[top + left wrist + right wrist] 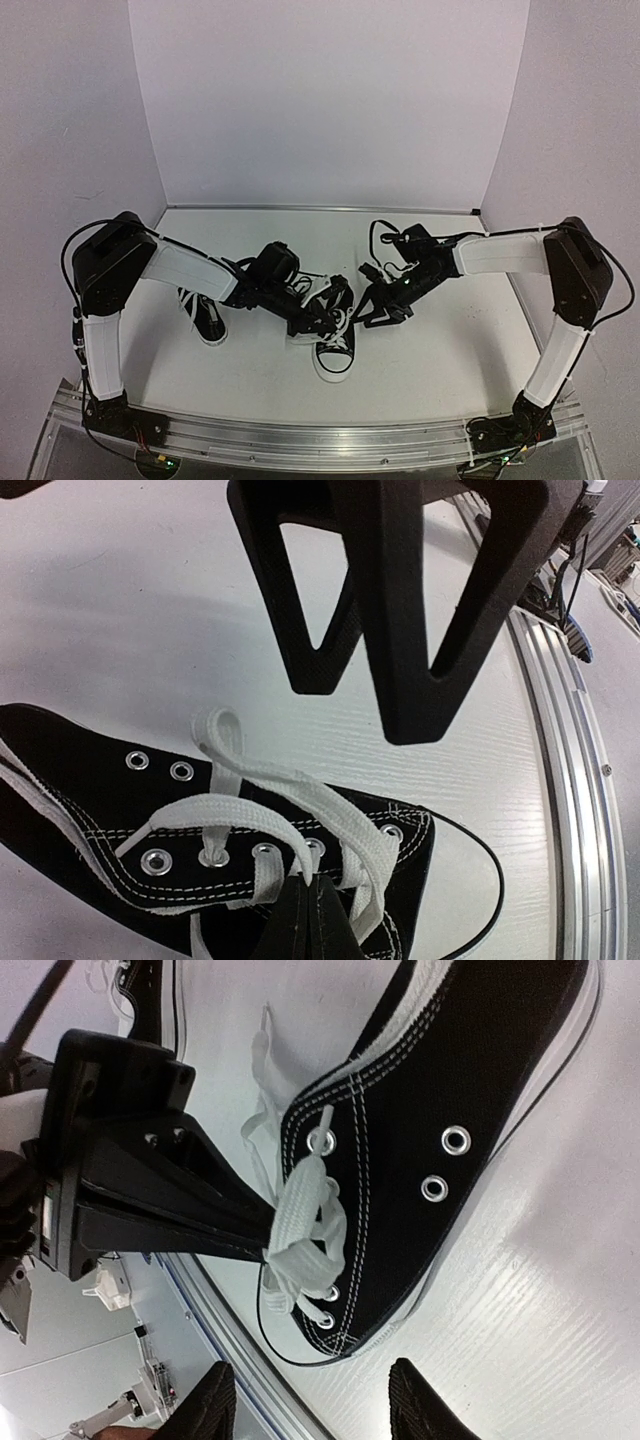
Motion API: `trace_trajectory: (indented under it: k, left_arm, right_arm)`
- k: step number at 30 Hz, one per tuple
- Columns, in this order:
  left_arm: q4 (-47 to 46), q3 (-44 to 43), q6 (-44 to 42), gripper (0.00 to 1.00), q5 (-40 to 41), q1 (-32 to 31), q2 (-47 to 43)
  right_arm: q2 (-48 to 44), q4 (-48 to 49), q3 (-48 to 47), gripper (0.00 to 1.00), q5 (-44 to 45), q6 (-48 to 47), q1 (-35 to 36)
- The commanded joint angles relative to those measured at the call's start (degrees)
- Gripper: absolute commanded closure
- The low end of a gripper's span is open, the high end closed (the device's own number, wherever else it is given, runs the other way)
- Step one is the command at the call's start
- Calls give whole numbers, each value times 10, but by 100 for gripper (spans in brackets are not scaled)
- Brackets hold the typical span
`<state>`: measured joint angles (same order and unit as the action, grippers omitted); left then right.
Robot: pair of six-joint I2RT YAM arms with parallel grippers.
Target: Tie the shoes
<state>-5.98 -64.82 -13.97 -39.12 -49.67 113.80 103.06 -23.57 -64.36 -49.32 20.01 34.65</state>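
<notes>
One black sneaker with white laces and a white toe cap lies mid-table, toe toward the near edge. It fills the left wrist view and the right wrist view. My left gripper is shut on a loop of its white lace, pinched at the fingertips over the eyelets; the right wrist view shows this grip on the lace. My right gripper is open and empty beside the shoe's right side, its fingers apart over the table. The second sneaker lies to the left, under my left arm.
The white table ends at an aluminium rail along the near edge, close to the shoe's toe. White walls stand behind and at both sides. The right gripper's fingers hang over the table beside the shoe in the left wrist view.
</notes>
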Motion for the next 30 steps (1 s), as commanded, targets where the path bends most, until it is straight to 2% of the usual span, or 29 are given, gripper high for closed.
trace_trajectory:
  k: [1, 5, 14, 17, 23, 28, 30]
  left_arm:
    - [21, -12, -20, 100, 21, 1, -5]
    - [22, -15, -22, 100, 26, -1, -5]
    - [33, -36, -33, 100, 28, -14, 7]
    - [21, -35, -31, 100, 25, -18, 7]
    - [9, -46, -32, 100, 18, -28, 15]
    - [-26, -35, -35, 100, -1, -35, 4]
    - [-21, -36, -38, 100, -1, -38, 5]
  right_arm:
    - [15, 99, 2, 53, -27, 57, 1]
    - [33, 132, -8, 55, -37, 78, 4]
    - [61, 133, -55, 76, -50, 86, 21]
    - [54, 133, -65, 78, -57, 91, 24]
    - [44, 131, -77, 76, -65, 104, 33]
    - [31, 125, -58, 69, -51, 103, 33]
    - [19, 122, -51, 61, -47, 106, 32]
